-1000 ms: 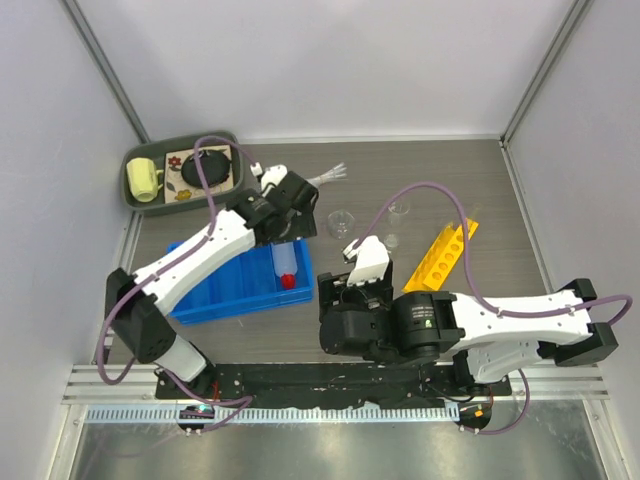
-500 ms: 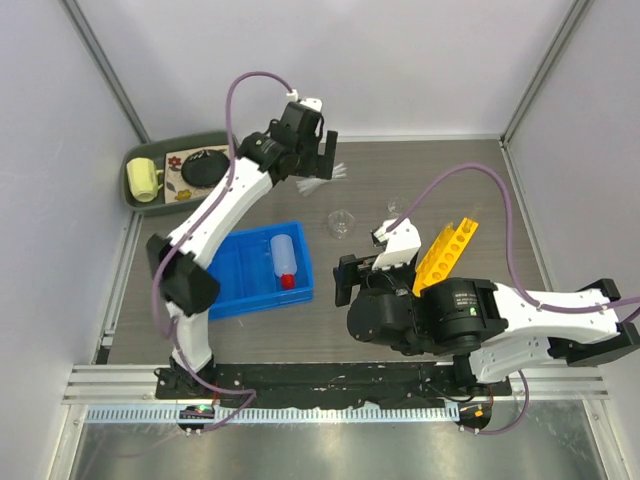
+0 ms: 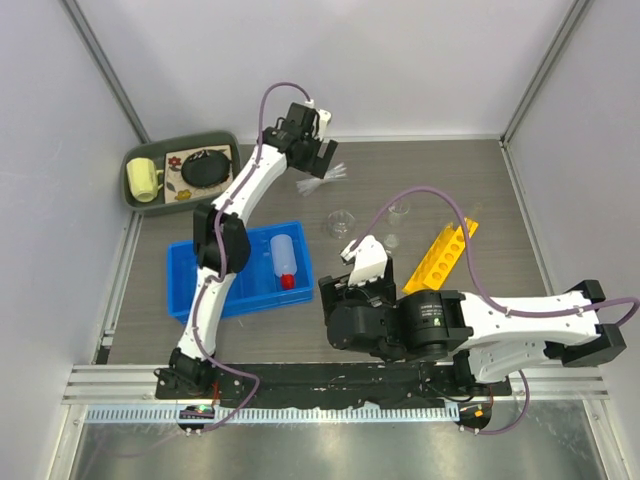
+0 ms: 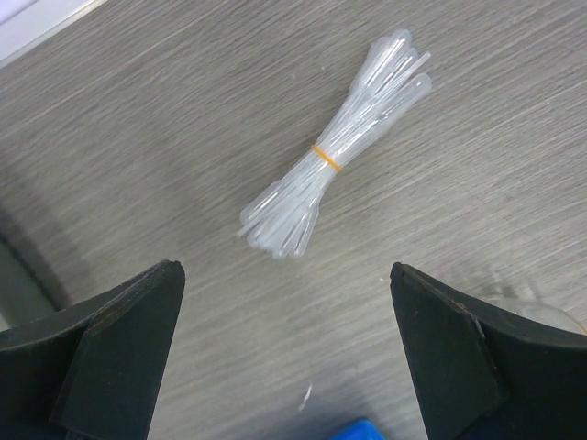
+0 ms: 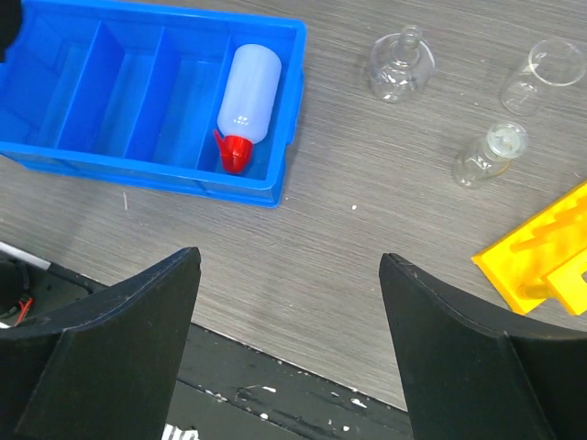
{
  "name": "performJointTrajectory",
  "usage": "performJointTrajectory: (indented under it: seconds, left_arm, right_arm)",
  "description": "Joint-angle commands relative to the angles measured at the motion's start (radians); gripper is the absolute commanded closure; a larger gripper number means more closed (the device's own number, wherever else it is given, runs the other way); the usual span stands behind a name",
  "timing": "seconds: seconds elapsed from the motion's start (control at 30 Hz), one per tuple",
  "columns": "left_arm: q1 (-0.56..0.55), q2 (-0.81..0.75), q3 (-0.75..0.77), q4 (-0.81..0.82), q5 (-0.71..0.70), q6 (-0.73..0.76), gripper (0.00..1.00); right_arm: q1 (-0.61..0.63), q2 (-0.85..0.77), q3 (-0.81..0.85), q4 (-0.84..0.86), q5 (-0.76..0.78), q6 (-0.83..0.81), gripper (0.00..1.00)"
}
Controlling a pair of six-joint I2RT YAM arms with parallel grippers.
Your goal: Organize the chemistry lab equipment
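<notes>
Our left gripper [image 4: 282,268] hangs wide apart over the banded pipettes [image 4: 335,156]; our right gripper [image 5: 289,257] gapes empty above the tabletop [image 5: 348,183].

Counted one white squeeze bottle with red cap [image 5: 246,101]. Counted one blue bin [image 5: 138,171], four compartments seen in the right wrist view. Tallied three small clear glass vessels [image 5: 400,66]. Logged one banded bundle of thin clear pipettes [image 4: 335,156]; could not count the single pipettes in it. Logged one long yellow rack [image 3: 441,255]. Noted one green tray [image 3: 170,206], one yellow mug [image 3: 143,179] and one round black object [image 3: 205,167]. Counted two grippers: left gripper [image 4: 282,270], right gripper [image 5: 289,257].
</notes>
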Motion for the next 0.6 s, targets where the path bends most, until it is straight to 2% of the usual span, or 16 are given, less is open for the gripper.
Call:
performJointTrajectory:
  seconds: [0.0,0.27,0.57]
  left_arm:
    - [0.005,0.049,0.046,0.085,0.104,0.132,0.00]
    - [0.005,0.116,0.058,0.097,0.143,0.217,0.00]
    - [0.005,0.177,0.055,0.097,0.161,0.280,0.00]
  right_arm:
    - [-0.027,0.016,0.014,0.132,-0.047,-0.077,0.15]
    - [-0.124,-0.018,-0.052,0.244,-0.171,-0.131,0.15]
    - [-0.161,-0.009,-0.068,0.268,-0.206,-0.145,0.15]
